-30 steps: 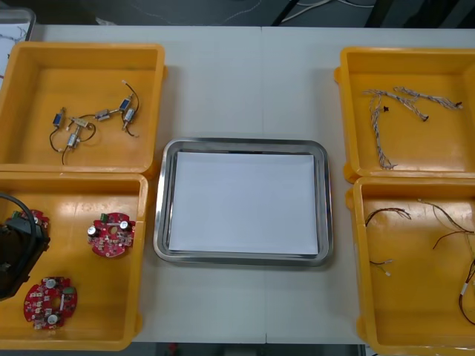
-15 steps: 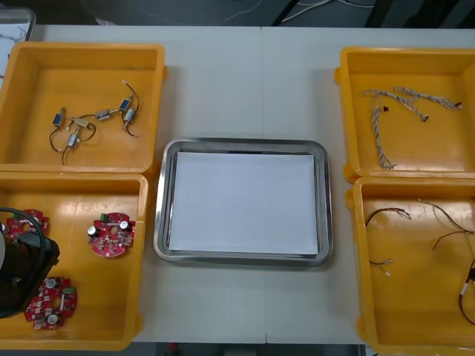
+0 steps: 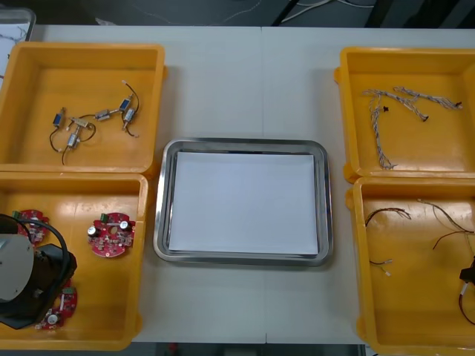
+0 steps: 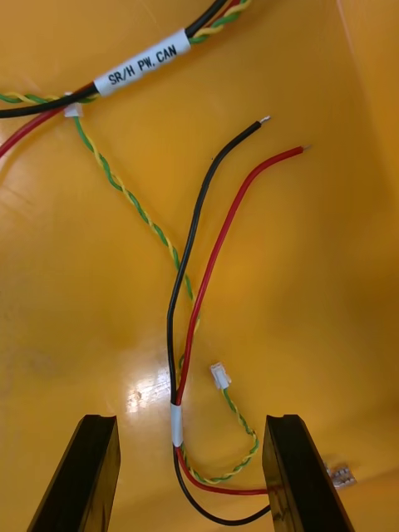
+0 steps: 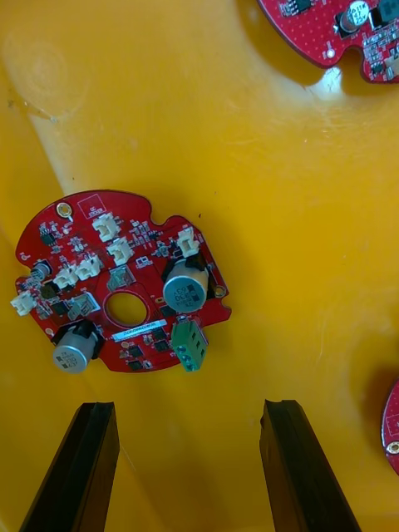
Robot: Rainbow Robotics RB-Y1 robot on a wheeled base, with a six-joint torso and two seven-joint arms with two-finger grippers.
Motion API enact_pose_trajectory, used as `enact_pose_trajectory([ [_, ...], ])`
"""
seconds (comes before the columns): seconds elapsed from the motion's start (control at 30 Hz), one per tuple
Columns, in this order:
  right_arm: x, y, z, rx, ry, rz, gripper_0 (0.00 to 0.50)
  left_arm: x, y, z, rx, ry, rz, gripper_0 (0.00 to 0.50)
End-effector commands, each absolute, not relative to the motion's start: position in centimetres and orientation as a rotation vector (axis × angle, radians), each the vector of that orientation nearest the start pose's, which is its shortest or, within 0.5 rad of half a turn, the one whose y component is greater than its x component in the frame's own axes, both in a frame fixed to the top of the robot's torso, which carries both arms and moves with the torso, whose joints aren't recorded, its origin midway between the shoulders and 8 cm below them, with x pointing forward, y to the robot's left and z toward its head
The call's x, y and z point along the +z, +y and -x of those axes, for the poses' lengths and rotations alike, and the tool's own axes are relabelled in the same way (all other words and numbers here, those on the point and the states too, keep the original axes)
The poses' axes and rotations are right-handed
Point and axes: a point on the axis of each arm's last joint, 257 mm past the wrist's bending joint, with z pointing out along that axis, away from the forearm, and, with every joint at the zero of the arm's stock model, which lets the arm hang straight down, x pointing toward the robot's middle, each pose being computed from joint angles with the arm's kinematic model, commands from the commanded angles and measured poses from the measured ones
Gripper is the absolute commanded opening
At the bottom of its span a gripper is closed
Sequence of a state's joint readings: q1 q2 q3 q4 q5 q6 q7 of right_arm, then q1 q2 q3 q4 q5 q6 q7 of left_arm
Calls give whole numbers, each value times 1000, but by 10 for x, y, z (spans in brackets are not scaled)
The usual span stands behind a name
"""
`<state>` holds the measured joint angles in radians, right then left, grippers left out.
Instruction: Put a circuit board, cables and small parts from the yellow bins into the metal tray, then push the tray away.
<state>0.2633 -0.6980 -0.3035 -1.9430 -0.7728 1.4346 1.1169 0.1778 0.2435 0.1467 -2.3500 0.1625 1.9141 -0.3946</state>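
Left gripper (image 5: 189, 407) is down in the near-left yellow bin (image 3: 142, 222), fingers spread wide with just bin floor between them. One round red circuit board (image 5: 125, 283) lies flat a little way past the fingertips, not touching them. From the front view you can see another board (image 3: 111, 235) lying flat toward the tray side of that bin, apart from the arm.

Right gripper (image 4: 190, 420) is over in the near-right bin (image 3: 358, 259), also spread open. A black and red cable (image 4: 176, 426) lies on the bin floor and runs up between the fingers, loose, nothing pinching it. A twisted green and yellow cable (image 4: 125, 195) lies alongside and crosses under it.

Metal tray (image 3: 160, 222) sits on the tabletop (image 3: 245, 74) in the middle between the bins, white inside. Small metal parts (image 3: 128, 111) are in the far-left bin (image 3: 89, 81), and the twisted blue and white cables (image 3: 380, 130) are in the far-right bin (image 3: 349, 111).
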Motion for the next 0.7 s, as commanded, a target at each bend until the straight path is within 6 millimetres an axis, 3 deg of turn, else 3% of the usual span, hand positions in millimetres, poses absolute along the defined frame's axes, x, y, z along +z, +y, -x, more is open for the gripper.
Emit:
enact_pose_trajectory([
  [0.03, -339, -436, -294, 119, 2693, -767, 500, -307, 326, -273, -55, 2290, 1656, 500],
  [0.3, -346, -430, -295, 118, 2689, -775, 500, -319, 339, -274, -4, 2276, 1668, 500],
  [0.7, -353, -423, -298, 114, 2682, -767, 500, -323, 329, -284, -33, 2282, 1645, 500],
])
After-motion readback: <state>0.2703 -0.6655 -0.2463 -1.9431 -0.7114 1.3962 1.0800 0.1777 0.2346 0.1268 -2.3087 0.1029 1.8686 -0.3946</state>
